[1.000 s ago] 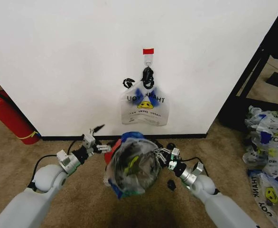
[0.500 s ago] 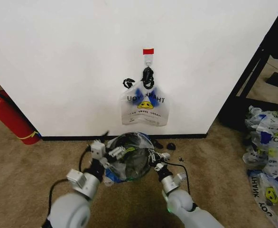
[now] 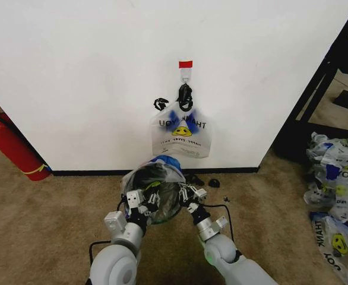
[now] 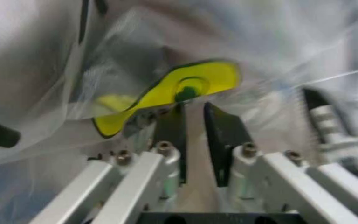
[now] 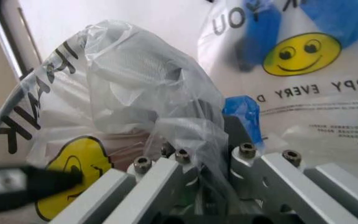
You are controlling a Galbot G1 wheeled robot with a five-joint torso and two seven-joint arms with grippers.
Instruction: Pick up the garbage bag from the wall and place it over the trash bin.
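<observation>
The right hand clenches, and the left hand point(image 3: 143, 200) is still closing on, the thin translucent white garbage bag point(image 3: 153, 178) stretched over the small round black trash bin point(image 3: 162, 205), and uneven pulling could tear the film or tip it.

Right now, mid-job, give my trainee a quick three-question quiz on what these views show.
1. True or false: a bag hangs from the hook on the wall.
2. The garbage bag held by the right gripper lies: A) over the trash bin B) on the shelf C) on the fire extinguisher.
3. What colour is the tape above the hook?

Key: 1 true; 2 A; 3 red.
</observation>
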